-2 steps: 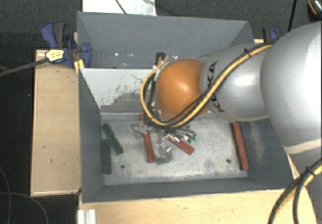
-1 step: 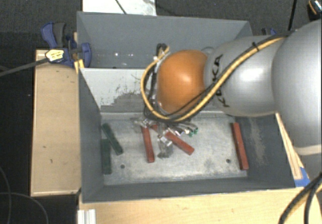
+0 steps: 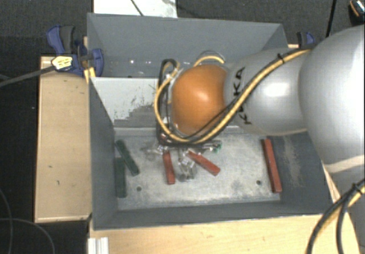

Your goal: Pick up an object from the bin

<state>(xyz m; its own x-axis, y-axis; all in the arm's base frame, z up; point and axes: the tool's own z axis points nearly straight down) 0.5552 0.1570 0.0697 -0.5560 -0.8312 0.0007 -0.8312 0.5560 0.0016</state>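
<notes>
Down in the middle of the grey bin, the arm reaches in from the right, its orange cover turned up toward the camera and cables looped around it. Below the cover, the fingers stand low over the bin floor, in a small cluster of things. Whether they are released or clenched cannot be told, since the cover hides most of them. Just to their left lies a short red stick, running almost straight toward the front wall. Just to their right lies a second short red stick, slanted down to the right. The fingers sit between these two, nearer to them than to anything else in the bin. A few pale metal parts show around the same spot, too unclear to name. Well apart, along the right wall, lies a long red stick. Near the left wall lie a dark green stick, slanted, and just below it a second dark green stick, close to upright in the view.
</notes>
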